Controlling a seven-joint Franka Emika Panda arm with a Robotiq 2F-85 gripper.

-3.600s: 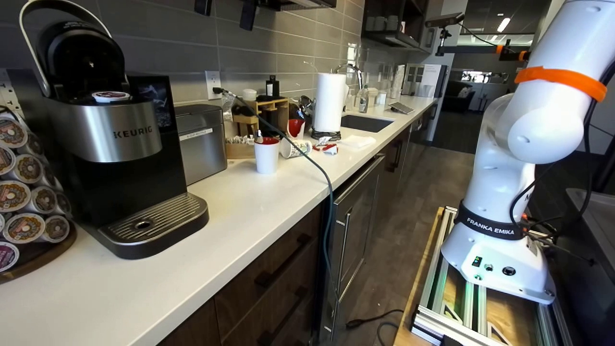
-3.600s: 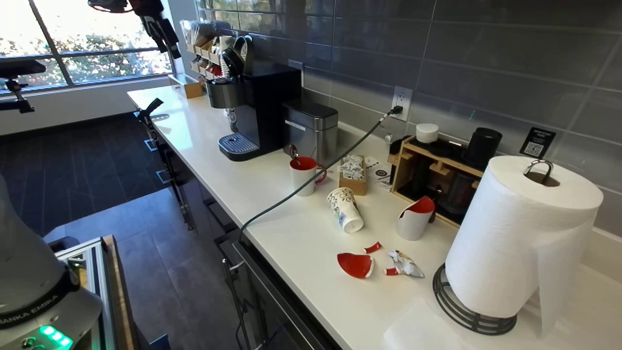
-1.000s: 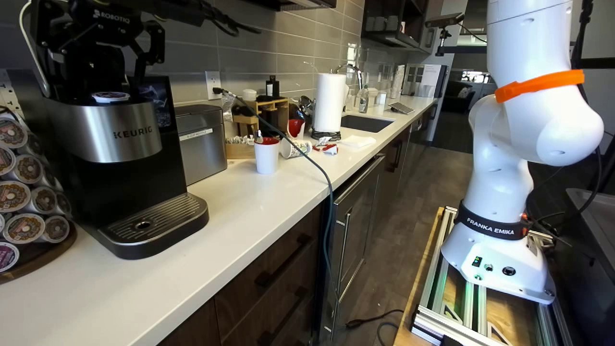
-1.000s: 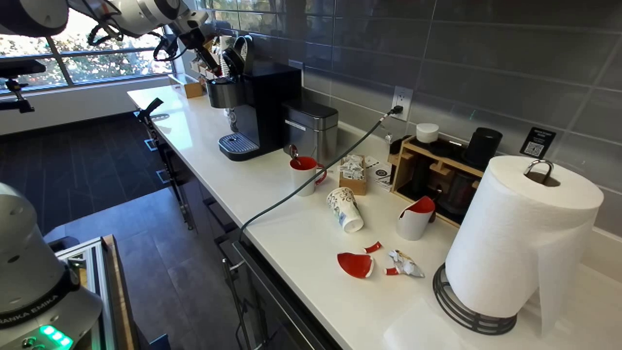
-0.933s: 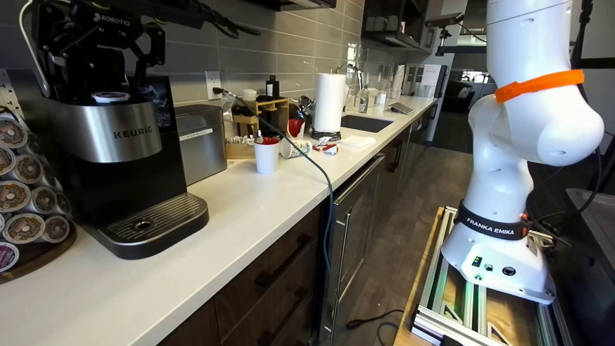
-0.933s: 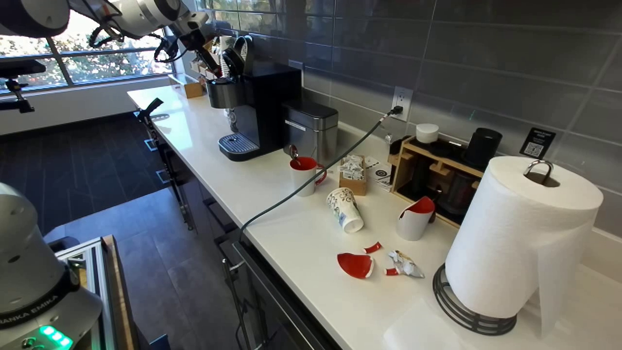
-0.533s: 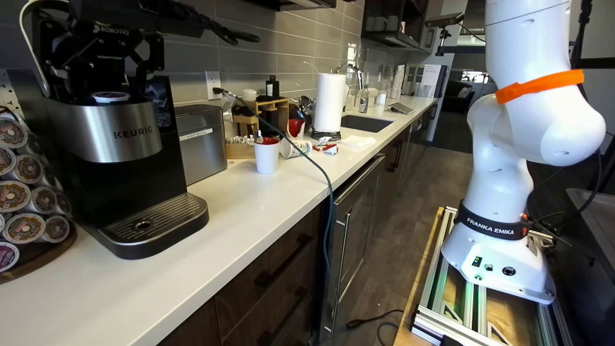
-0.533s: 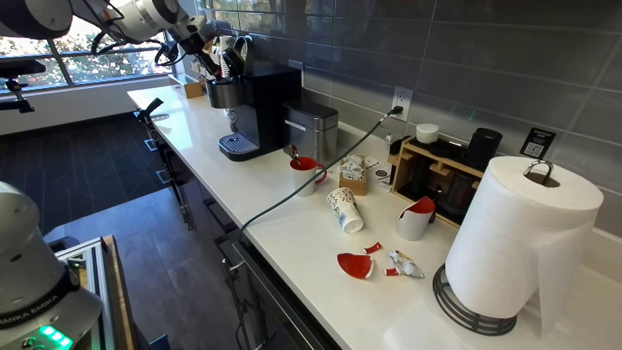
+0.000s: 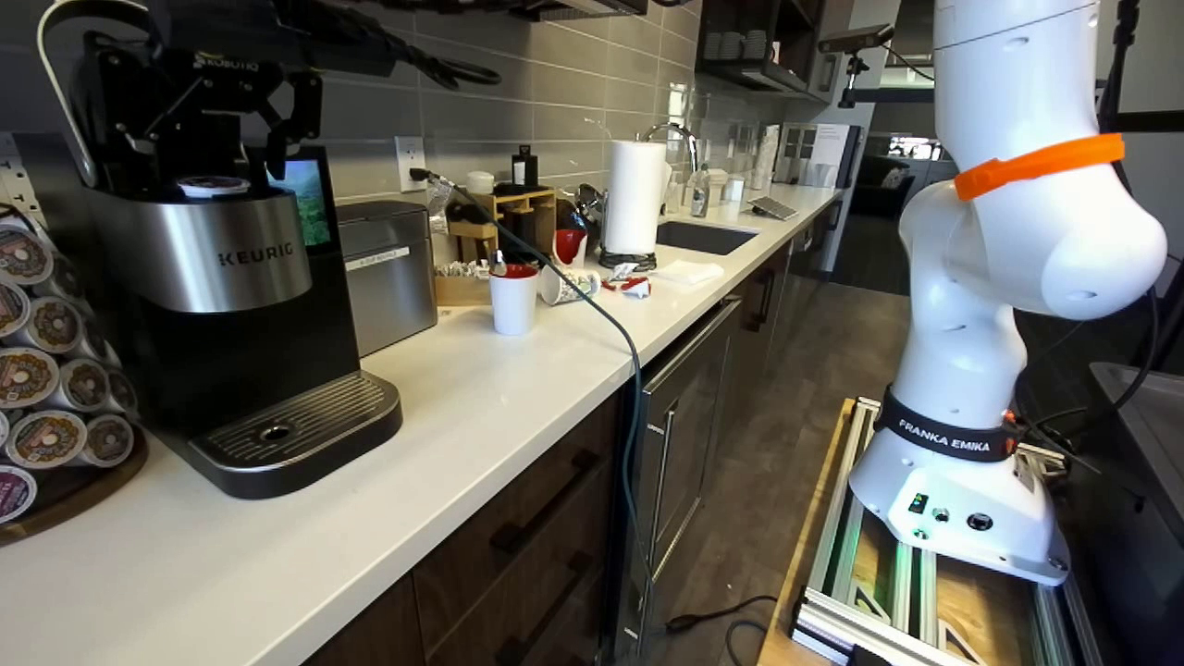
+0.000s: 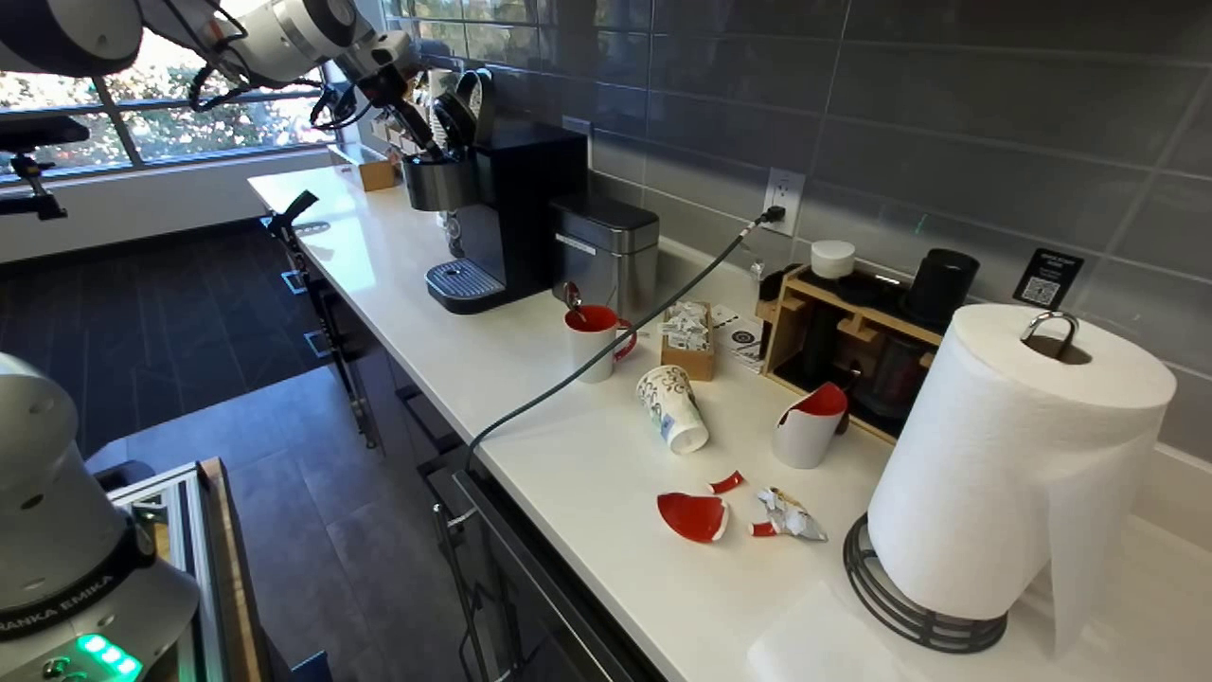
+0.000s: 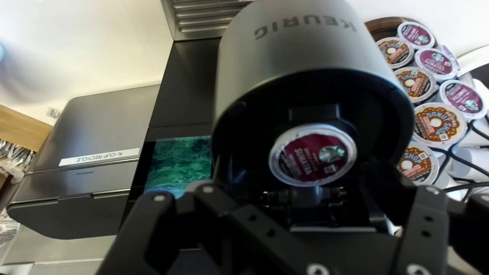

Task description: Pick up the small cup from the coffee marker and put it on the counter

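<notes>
A Robotiq gripper (image 11: 303, 173), fingers apart, straddles a Starbucks Sumatra coffee pod (image 11: 313, 154) seated in a Keurig coffee maker (image 9: 217, 277), whose raised lid (image 10: 456, 118) seemingly leaves it reachable from above for a pinch at the rim; the pod sits upright, printed foil facing up, its axis apparently near vertical, the white countertop (image 9: 481, 398) its destination

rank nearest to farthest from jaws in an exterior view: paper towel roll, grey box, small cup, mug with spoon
1. Small cup, in the coffee machine
2. Grey box, beside it
3. Mug with spoon, on the counter beyond
4. Paper towel roll, farther along
</notes>
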